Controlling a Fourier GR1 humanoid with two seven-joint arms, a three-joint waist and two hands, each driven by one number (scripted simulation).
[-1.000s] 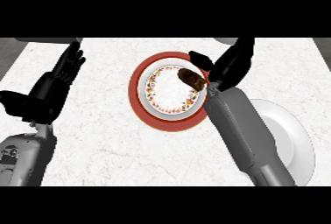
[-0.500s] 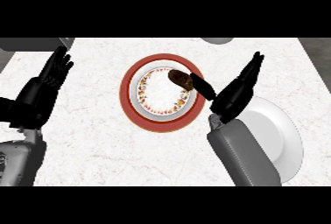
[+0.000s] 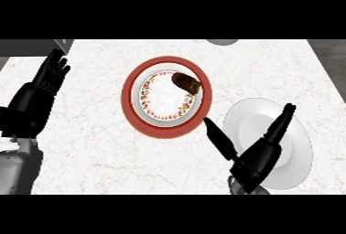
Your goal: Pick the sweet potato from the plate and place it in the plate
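Observation:
A dark brown sweet potato [image 3: 186, 82] lies at the upper right of the red-rimmed patterned plate [image 3: 132, 106] in the middle of the counter. A plain white plate [image 3: 245, 119] sits to its lower right. My right hand [image 3: 258, 155] is open over the white plate, fingers straight and thumb spread toward the red plate, well below the sweet potato and not touching it. My left hand [image 3: 37, 98] rests open at the left edge, fingers up.
A grey round object [image 3: 223, 41] shows partly at the counter's far edge. The white marble counter [image 3: 94, 155] ends at dark floor on the left and right sides.
My right hand has drawn back down and to the right, away from the sweet potato and onto the white plate area. The sweet potato stays on the red plate. The left hand shifted slightly.

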